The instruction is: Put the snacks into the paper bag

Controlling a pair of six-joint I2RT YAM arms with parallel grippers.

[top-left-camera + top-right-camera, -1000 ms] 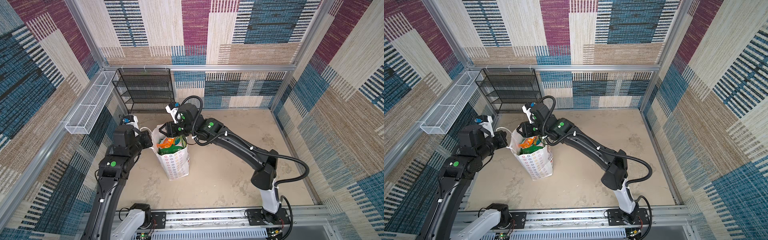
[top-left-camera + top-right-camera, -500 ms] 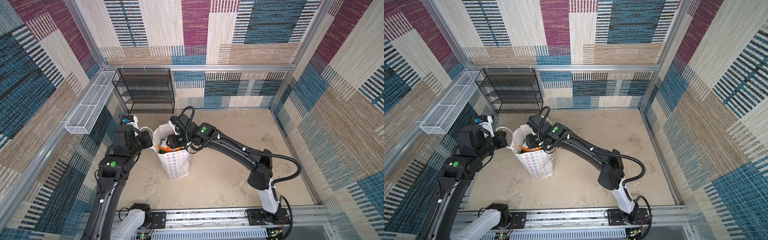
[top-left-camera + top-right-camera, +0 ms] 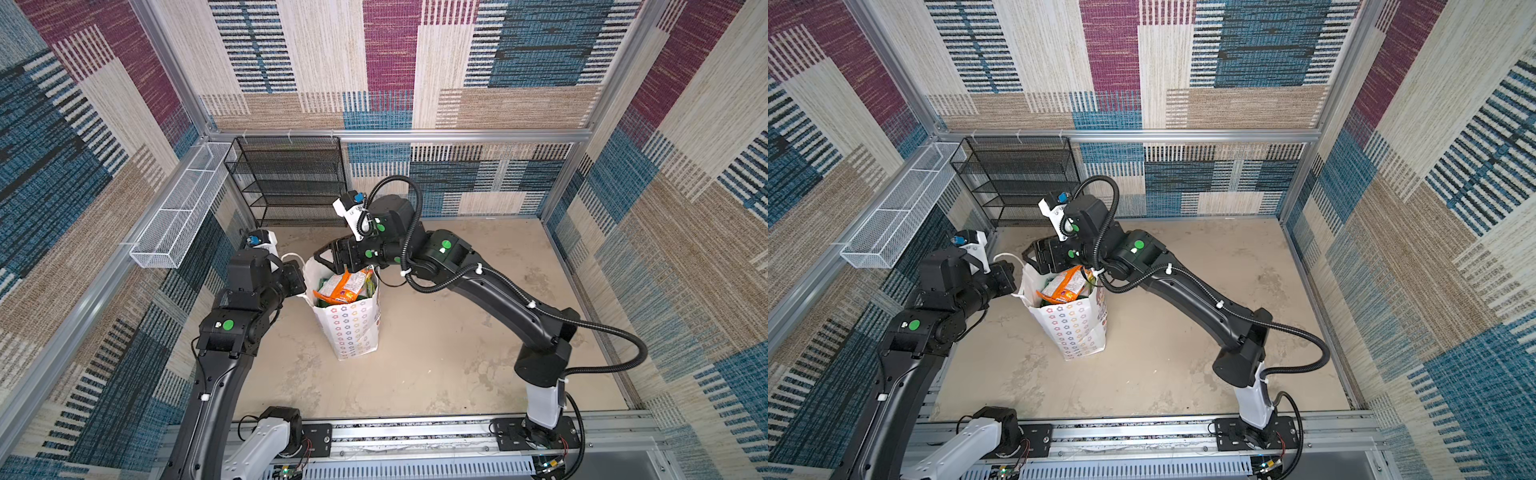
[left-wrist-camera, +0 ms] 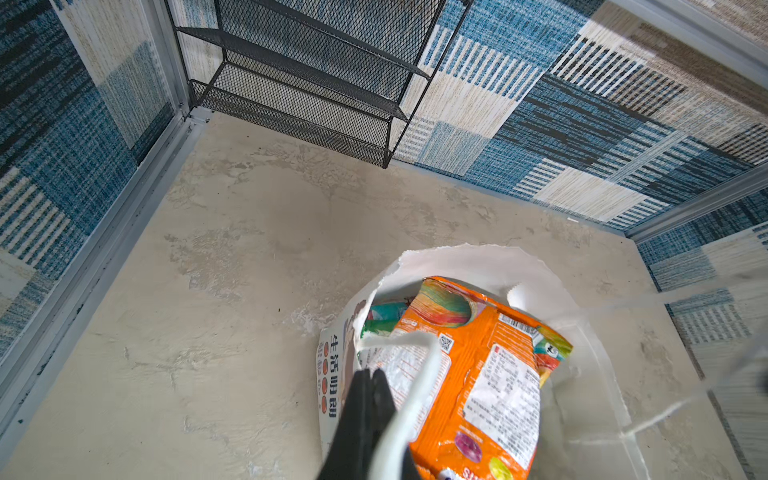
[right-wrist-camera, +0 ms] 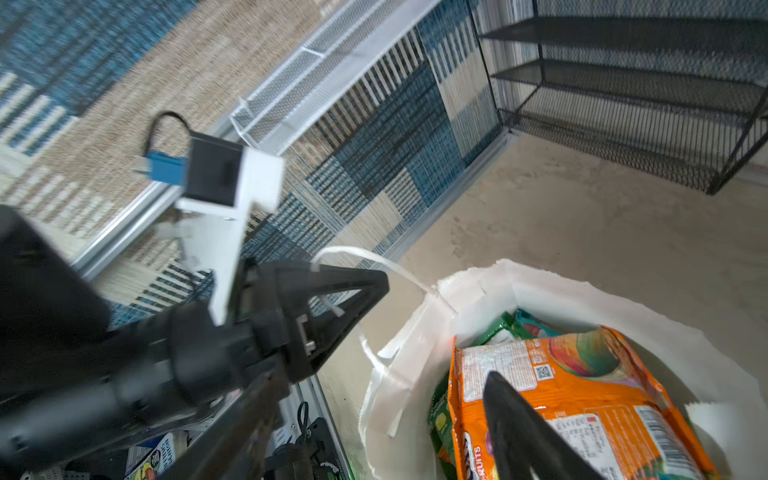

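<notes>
Tall white paper bag (image 3: 353,332) w/ rows of small coloured flower rings stands upright on the beige bench (image 3: 457,353), approx. 9 o'clock of bench centre in both top views. L claw (image 4: 368,380) sits at the bag's 9 o'clock, fingers together, clamped on the bag's white cord handle (image 5: 374,258). R claw (image 3: 326,258) hangs over the bag's 12 o'clock rim, fingers apart, nothing btwn them. Glossy orange snack packet (image 3: 345,286) lies slanted on top inside the bag mouth, green packets (image 5: 498,328) beneath it. Black wire-mesh shelf rack (image 3: 291,178) stands at 11 o'clock against the back wall. White wire-mesh basket (image 3: 178,212) hangs on the side wall at 10 o'clock.
</notes>
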